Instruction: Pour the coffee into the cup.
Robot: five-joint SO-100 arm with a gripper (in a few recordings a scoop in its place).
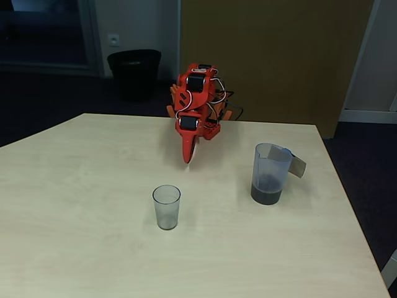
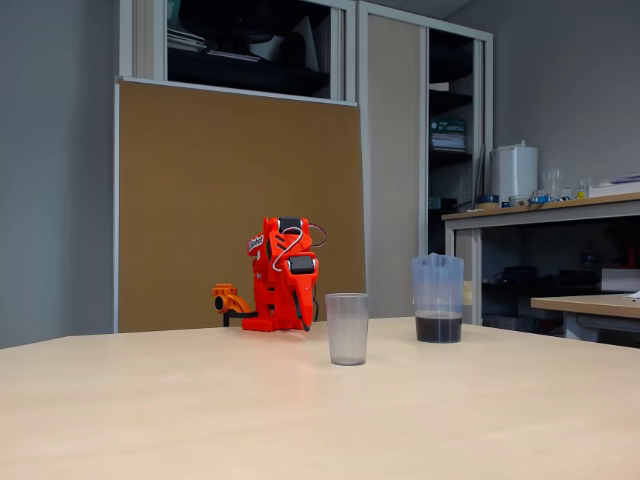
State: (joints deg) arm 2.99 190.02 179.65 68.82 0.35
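Observation:
The cup [image 1: 166, 207] [image 2: 347, 328] is a small clear tumbler standing upright near the table's middle. To its right stands a translucent jug [image 1: 270, 173] [image 2: 438, 298] with dark coffee [image 1: 266, 195] [image 2: 438, 329] in its bottom. The orange arm is folded at the table's far edge, and its gripper [image 1: 188, 154] [image 2: 301, 316] points down at the tabletop, shut with nothing in it. The gripper is behind the cup and well left of the jug, touching neither.
The light wooden table [image 1: 80, 205] [image 2: 200, 410] has free room on all sides of the cup and jug. A black bin [image 1: 133, 71] stands on the floor behind. A brown board [image 2: 230, 200] backs the arm.

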